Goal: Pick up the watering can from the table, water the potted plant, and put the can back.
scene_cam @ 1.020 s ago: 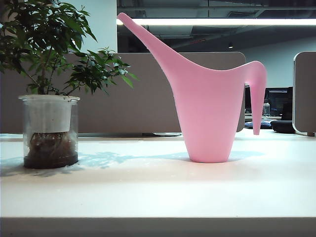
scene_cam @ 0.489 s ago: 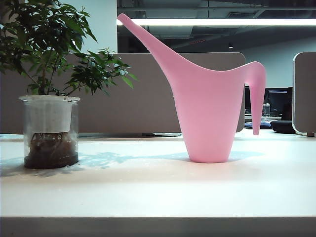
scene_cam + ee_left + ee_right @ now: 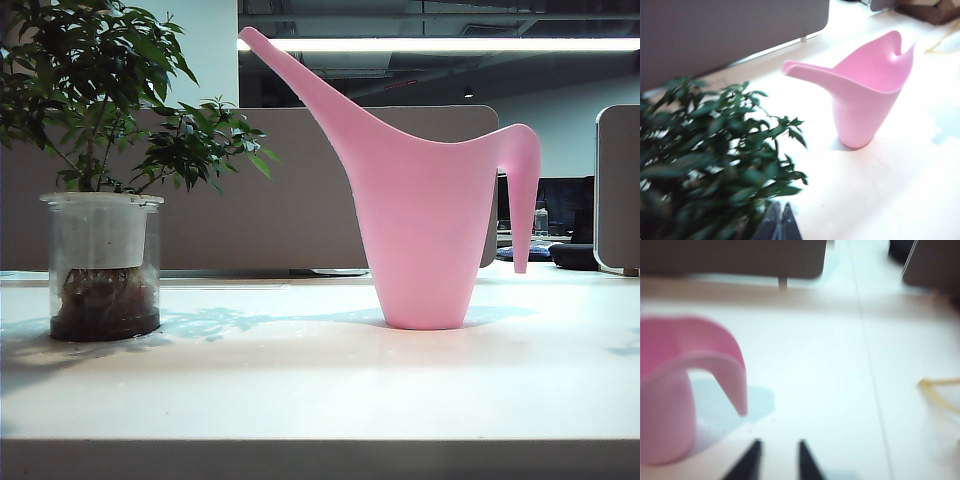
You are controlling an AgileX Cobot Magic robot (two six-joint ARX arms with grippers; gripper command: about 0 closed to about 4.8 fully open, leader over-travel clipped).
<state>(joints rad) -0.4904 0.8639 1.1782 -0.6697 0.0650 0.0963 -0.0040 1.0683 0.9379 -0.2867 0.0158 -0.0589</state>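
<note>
On the table [image 3: 320, 390], the can [image 3: 420, 230] stands upright right of centre, spout slanting up toward the plant [image 3: 100, 150], which sits well apart at the left in its glass pot. Neither arm shows in the exterior view. The left gripper [image 3: 781, 222] hangs above the plant's foliage, its dark fingertips pressed together, grasping nothing. The right gripper [image 3: 777, 457] hovers near the can's hook handle, fingers slightly parted, empty, not touching it.
</note>
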